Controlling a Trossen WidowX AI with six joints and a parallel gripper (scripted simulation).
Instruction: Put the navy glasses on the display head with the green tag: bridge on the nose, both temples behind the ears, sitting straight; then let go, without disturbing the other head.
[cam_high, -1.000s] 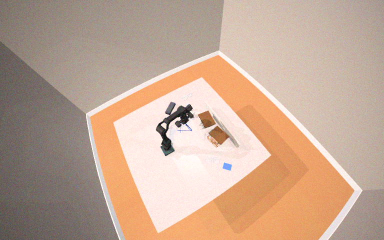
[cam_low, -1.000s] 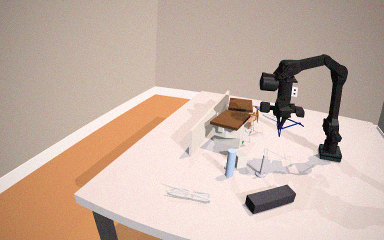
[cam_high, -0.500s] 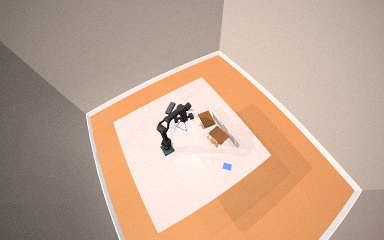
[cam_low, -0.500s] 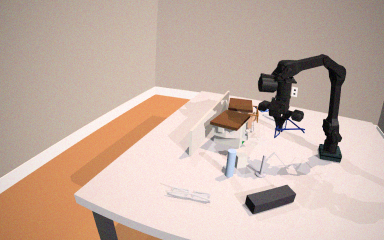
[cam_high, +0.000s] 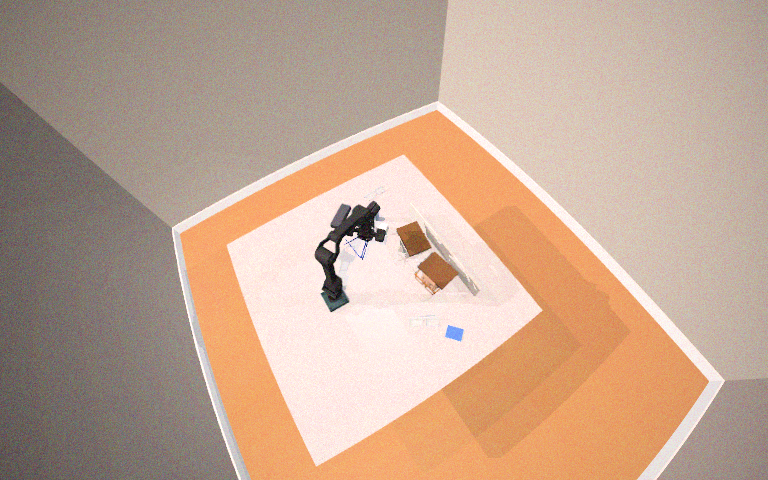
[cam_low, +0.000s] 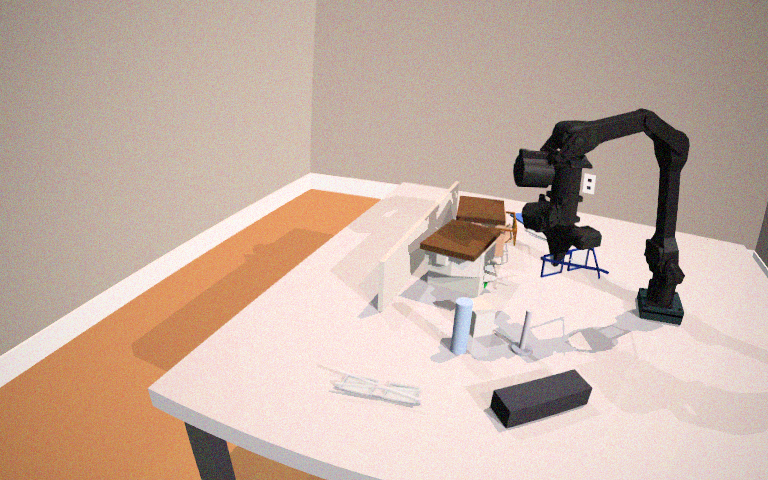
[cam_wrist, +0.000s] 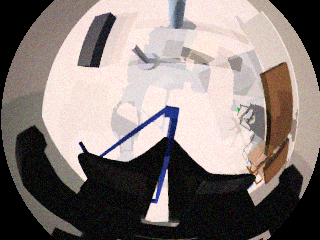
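Currently, my hand (cam_high: 365, 236) (cam_low: 557, 261) (cam_wrist: 168, 140) grips the navy glasses (cam_high: 362, 258) (cam_low: 583, 263) (cam_wrist: 172, 117) above the bench (cam_high: 362, 362) (cam_low: 271, 350) (cam_wrist: 65, 100), before the green-tag head (cam_high: 403, 244) (cam_low: 453, 278) (cam_wrist: 257, 117), probably for turning them safely.

No text, brand or number can be read; a small plain green tag (cam_low: 485, 285) (cam_wrist: 238, 109) is seen low on the nearer display head (cam_low: 455, 277).
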